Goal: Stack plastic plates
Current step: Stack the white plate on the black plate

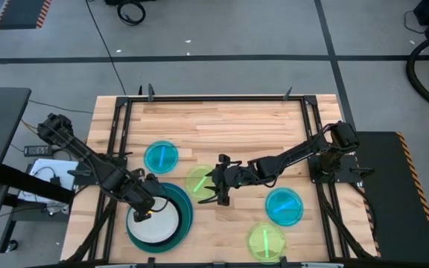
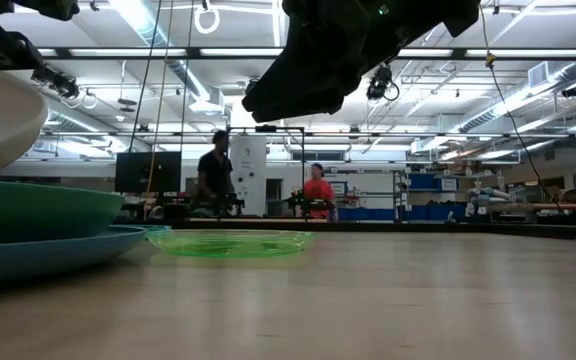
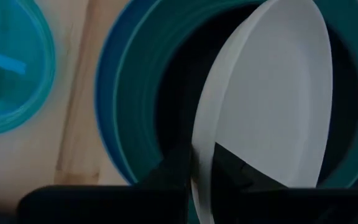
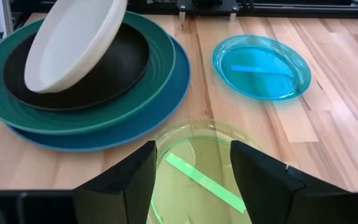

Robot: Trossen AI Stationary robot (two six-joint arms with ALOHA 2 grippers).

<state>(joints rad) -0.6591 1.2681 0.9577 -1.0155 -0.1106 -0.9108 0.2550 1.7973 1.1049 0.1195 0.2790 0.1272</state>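
From above, your left pincer [image 1: 149, 211] was clenched on the white plate [image 1: 155, 223], tilted over the black, teal and blue stack; lowering it flat was probably your next move. In its wrist view, your right pincer [image 4: 191, 171] stood released above a lime-green plate [image 4: 197, 168].

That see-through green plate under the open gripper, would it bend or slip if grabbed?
The lime-green plate looks thin and glossy, so probably light and a bit slippery. Its shallow raised rim suggests it holds its shape. Lying flat on the table, it likely slides when nudged.
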